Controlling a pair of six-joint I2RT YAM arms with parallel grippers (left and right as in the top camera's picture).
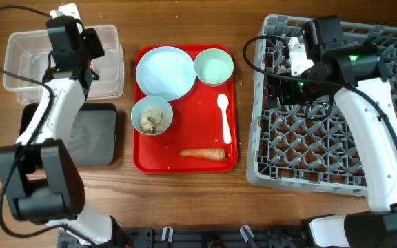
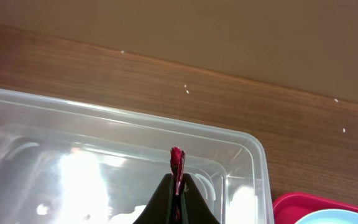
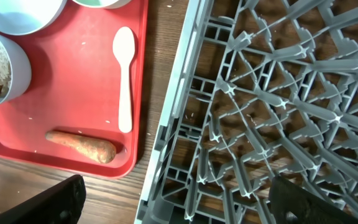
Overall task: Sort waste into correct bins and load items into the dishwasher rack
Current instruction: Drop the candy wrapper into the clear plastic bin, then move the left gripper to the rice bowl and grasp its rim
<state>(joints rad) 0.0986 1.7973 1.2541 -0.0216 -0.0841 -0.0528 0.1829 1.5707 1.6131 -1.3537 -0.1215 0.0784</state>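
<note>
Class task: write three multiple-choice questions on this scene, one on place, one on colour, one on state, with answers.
1. Where does the carrot lie? A on the red tray B on the floor C in a cup
2. What colour is the spoon? A black B white C yellow
3. How is the left gripper? A wide open B holding the spoon C shut on a red wrapper
Answers: A, it lies along the tray's near edge; B, white against red; C, wrapper pinched in the closed gripper.

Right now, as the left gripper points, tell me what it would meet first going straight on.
Most likely the clear tub: the left gripper, shut on the candy wrapper, aims into its inside. Whether it meets the floor or the far wall first is unclear.
</note>
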